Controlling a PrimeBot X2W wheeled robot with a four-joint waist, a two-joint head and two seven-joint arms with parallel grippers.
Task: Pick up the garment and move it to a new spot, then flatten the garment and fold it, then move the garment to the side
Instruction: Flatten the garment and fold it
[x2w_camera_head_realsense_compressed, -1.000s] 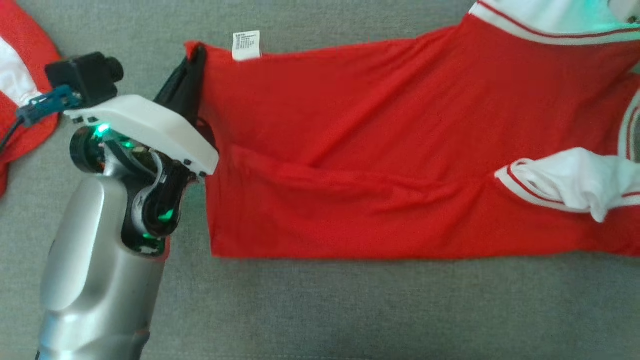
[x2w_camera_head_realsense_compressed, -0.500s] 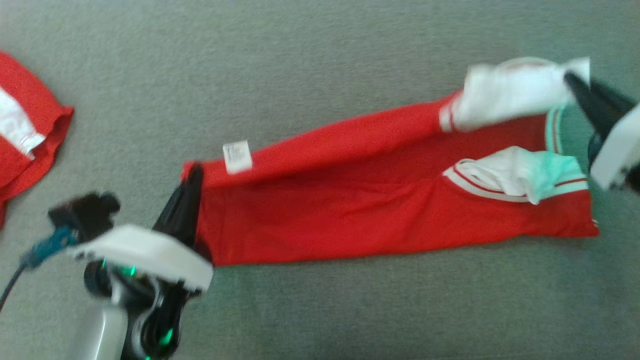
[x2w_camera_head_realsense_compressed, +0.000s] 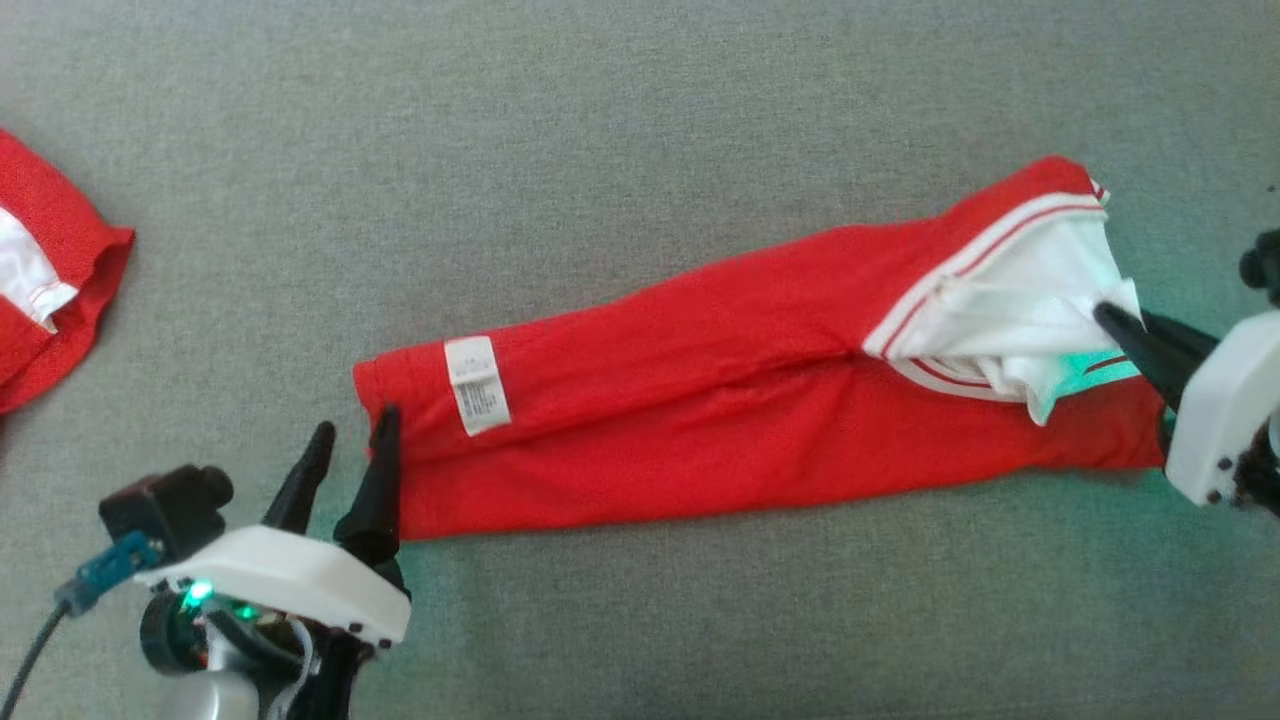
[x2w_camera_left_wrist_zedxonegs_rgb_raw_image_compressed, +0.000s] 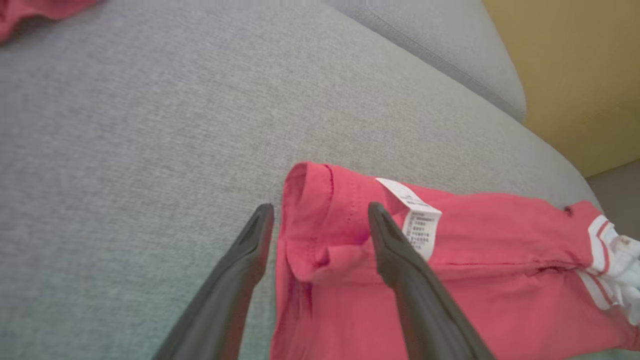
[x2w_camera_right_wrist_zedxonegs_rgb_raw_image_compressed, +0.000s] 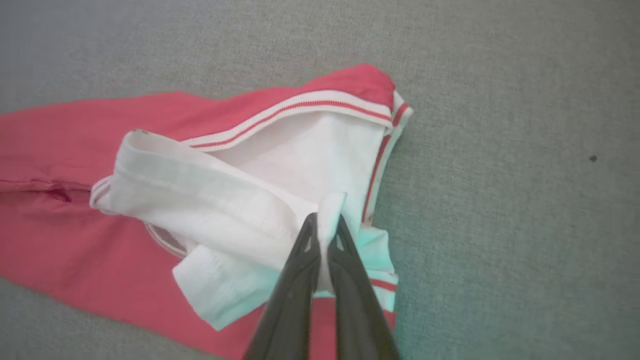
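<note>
Jaws of the left gripper (x2w_camera_head_realsense_compressed: 356, 420) stood apart astride the hem of the long red-and-white cotton garment (x2w_camera_head_realsense_compressed: 700, 420), stretched across the grey fabric cushion (x2w_camera_head_realsense_compressed: 600, 150); the right gripper (x2w_camera_right_wrist_zedxonegs_rgb_raw_image_compressed: 326, 220) pinched its white end.

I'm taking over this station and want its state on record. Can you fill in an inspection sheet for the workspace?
Surface: grey woven cushion, garments lying on it.
Job's things: red garment in a long folded band; white label near its left end, white trimmed part bunched at its right end.
Clutter: second red and white garment at the left edge, apart from the first.
Grippers: left gripper open, fingers straddling the red garment's hem; right gripper shut on the white trimmed part.
Cables: dark cable with a blue plug by the left wrist camera.
Surroundings: yellow backdrop beyond the cushion.
</note>
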